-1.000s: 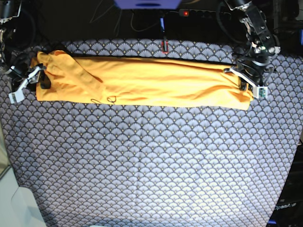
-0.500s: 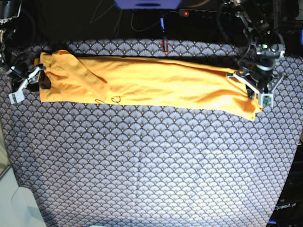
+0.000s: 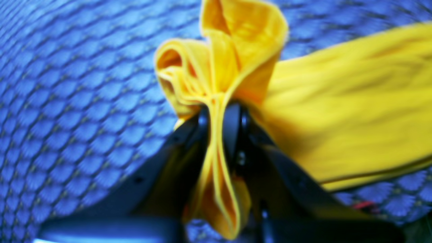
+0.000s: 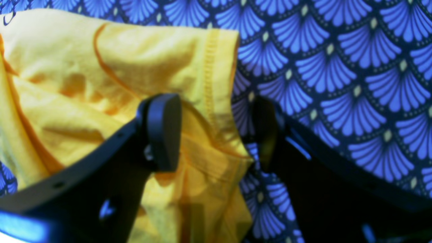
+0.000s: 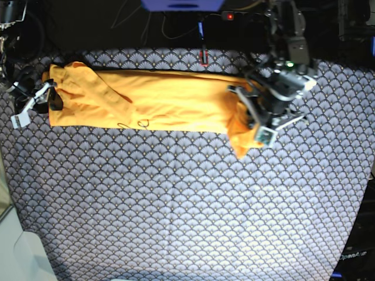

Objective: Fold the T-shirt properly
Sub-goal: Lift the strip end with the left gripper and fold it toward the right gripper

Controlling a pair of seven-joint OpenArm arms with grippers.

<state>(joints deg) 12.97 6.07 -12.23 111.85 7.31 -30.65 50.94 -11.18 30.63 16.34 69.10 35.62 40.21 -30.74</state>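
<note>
The yellow-orange T-shirt (image 5: 158, 99) lies as a long folded band across the far part of the table. My left gripper (image 5: 256, 124) is shut on the band's right end, which is raised and bunched, with a flap hanging below it. In the left wrist view the fabric (image 3: 337, 111) is pinched between the fingers of the left gripper (image 3: 219, 111) and puffs out above them. My right gripper (image 5: 47, 96) stands open at the shirt's left end. In the right wrist view one finger (image 4: 162, 131) rests over the hem of the T-shirt (image 4: 84, 84), the other over the cloth.
A blue-grey scallop-patterned tablecloth (image 5: 176, 205) covers the table. Behind the far edge are cables and a power strip (image 5: 234, 16) with a red light. A small red and black object (image 5: 203, 57) lies at the far edge. A pale surface (image 5: 17, 252) shows at the lower left corner.
My left gripper has lifted the shirt's right end and carried it to the left, so the band is now shorter. The right gripper has stayed in place, open.
</note>
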